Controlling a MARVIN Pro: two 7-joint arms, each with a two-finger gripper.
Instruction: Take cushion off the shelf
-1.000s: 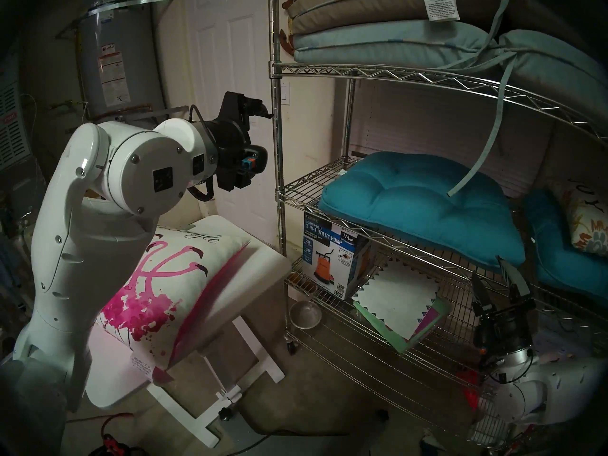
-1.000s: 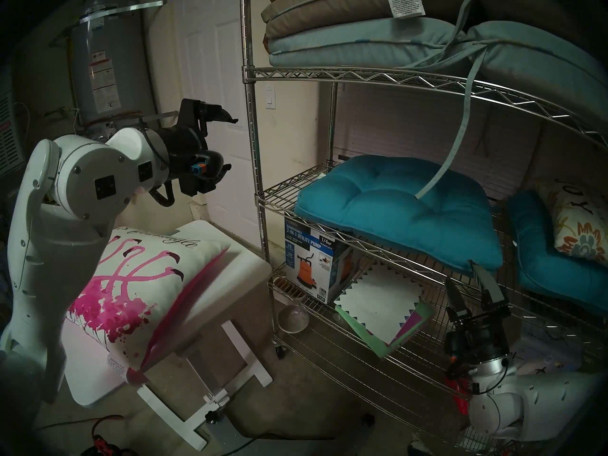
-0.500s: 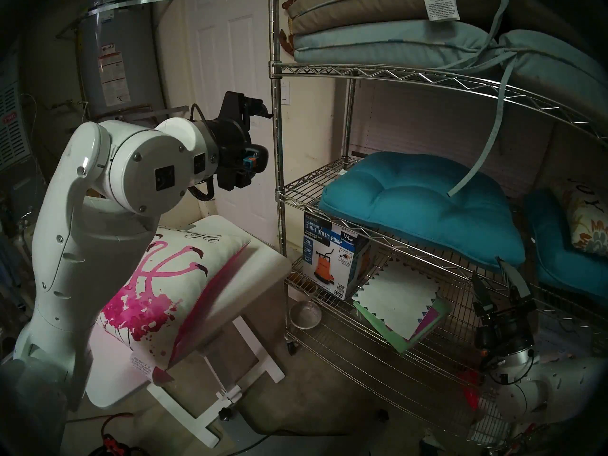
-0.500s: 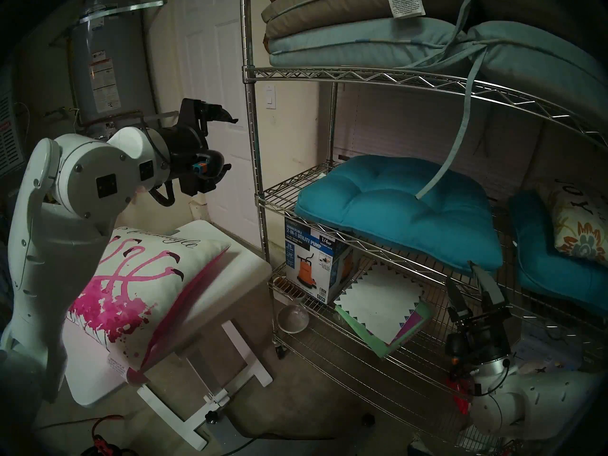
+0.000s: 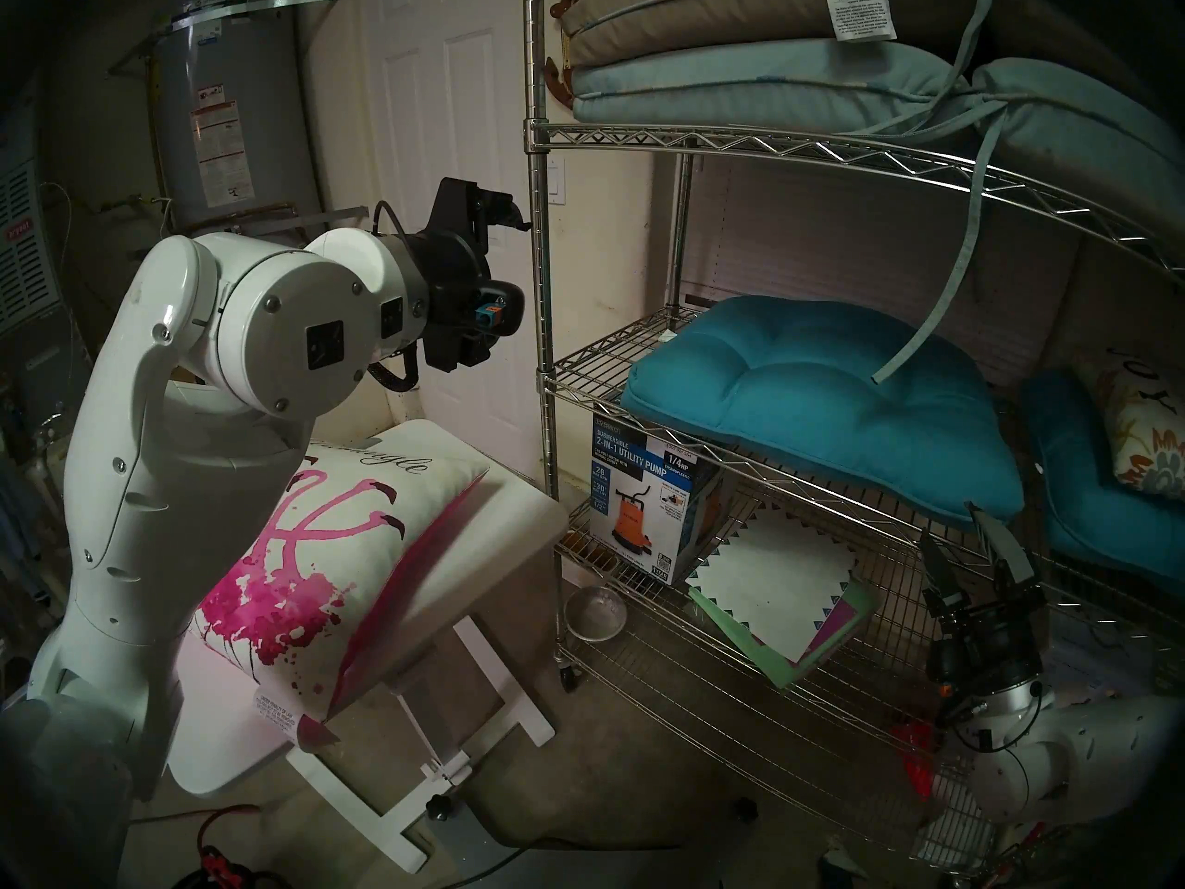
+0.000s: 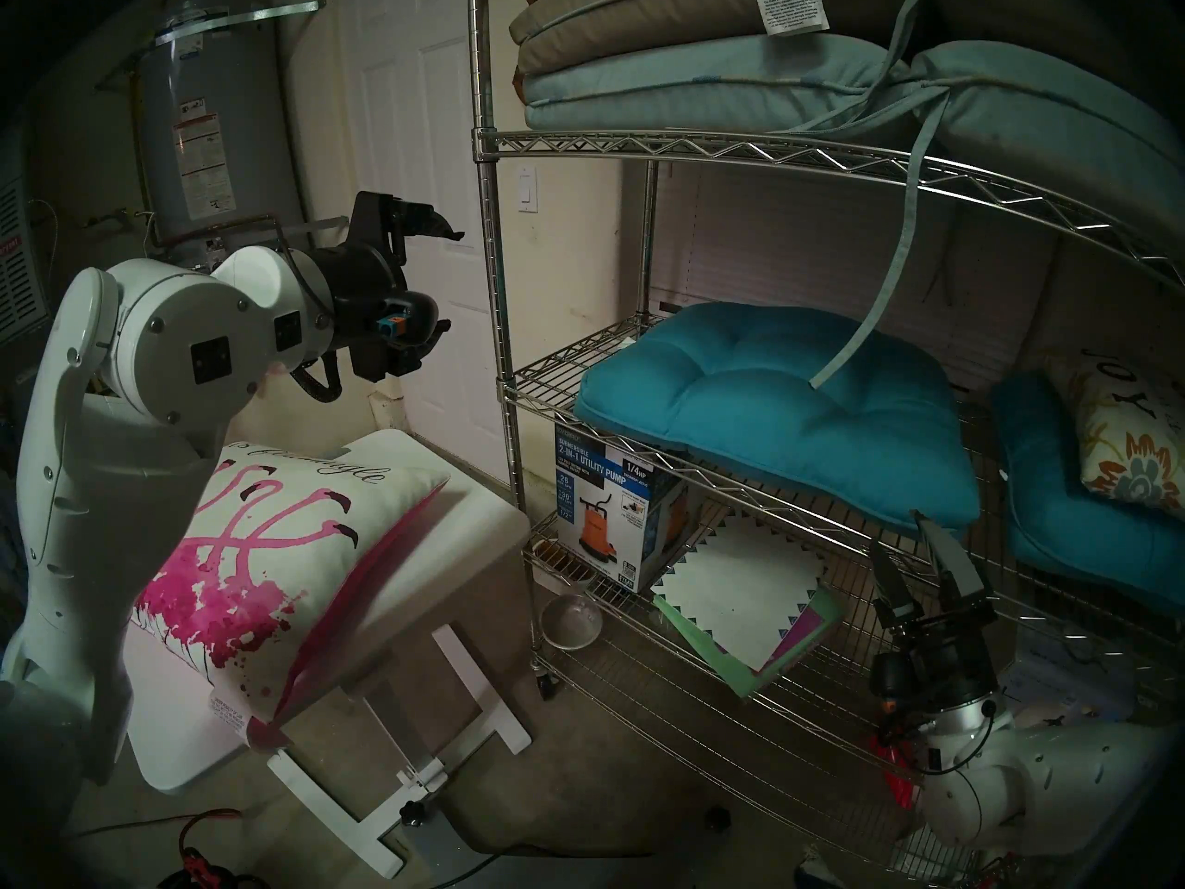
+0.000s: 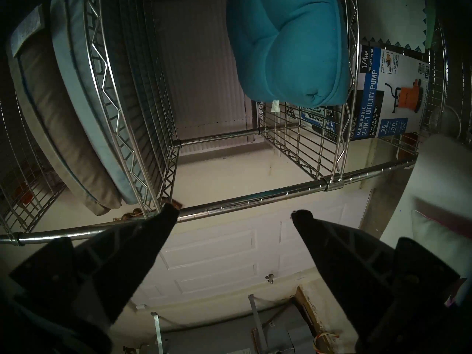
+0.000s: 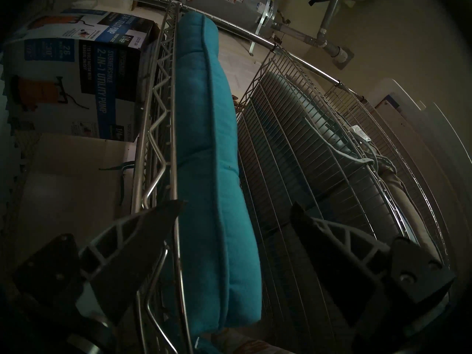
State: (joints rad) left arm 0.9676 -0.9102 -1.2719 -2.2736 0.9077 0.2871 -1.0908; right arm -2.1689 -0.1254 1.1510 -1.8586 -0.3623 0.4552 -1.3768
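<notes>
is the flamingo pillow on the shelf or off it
Off: the flamingo pillow lies tilted on the small white table, left of the wire shelf.

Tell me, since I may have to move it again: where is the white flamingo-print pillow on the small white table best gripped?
Probably the white flamingo-print pillow is best pinched at its near corner by the care tag, coming from the front: that corner overhangs the small white table, so a hand can straddle it.

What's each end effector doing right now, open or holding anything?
Left end effector: open, holding nothing.
Right end effector: open, holding nothing; teal cushion sits between its fingers, ungripped.
</notes>
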